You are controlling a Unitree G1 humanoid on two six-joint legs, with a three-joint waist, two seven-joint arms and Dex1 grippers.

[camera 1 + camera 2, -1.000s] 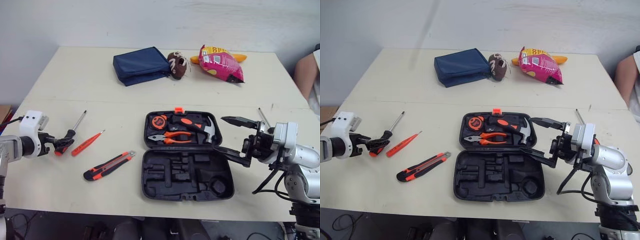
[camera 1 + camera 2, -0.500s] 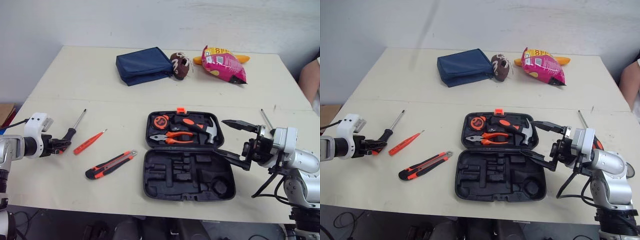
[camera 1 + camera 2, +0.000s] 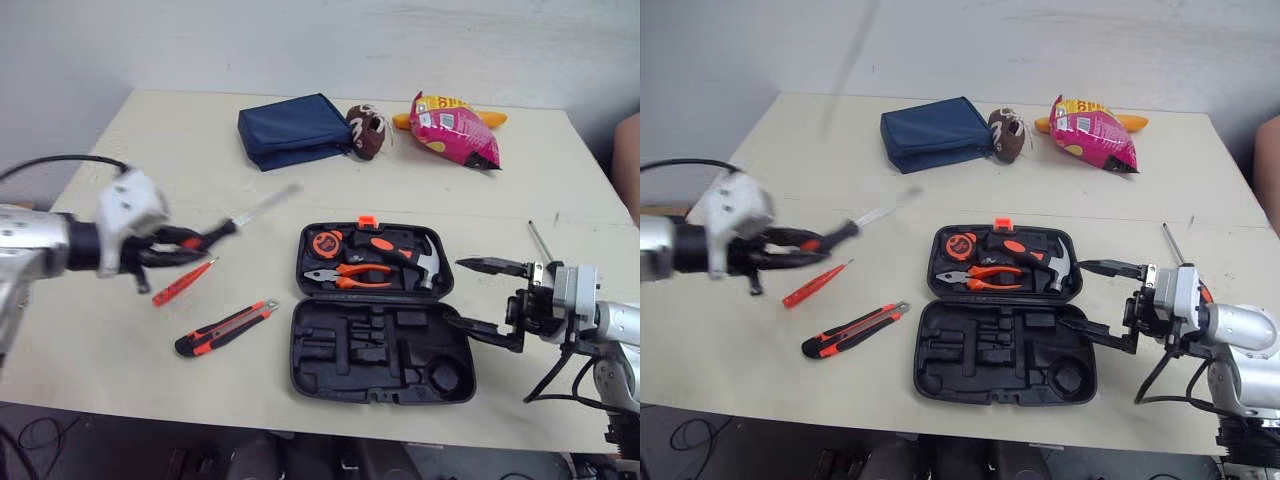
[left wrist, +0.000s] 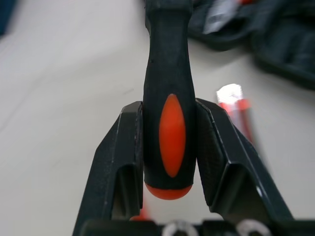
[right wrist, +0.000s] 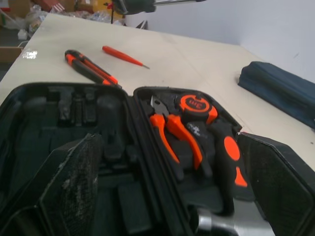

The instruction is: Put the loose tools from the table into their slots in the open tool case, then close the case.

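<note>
Black-handled screwdriver is what we grasp in our left end effector, held above the surface left of the tool case; our right end effector hangs released, fingers apart, at the case's right edge

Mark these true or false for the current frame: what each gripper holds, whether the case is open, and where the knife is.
1. The left gripper is shut on a black-and-orange screwdriver. True.
2. The tool case is closed. False: it lies open, with its lower half showing bare slots.
3. The utility knife lies on the table, on the left of the case. True.
4. The right gripper holds the pliers. False: it is open and holds nothing, at the case's right edge; the pliers sit in the case.
</note>
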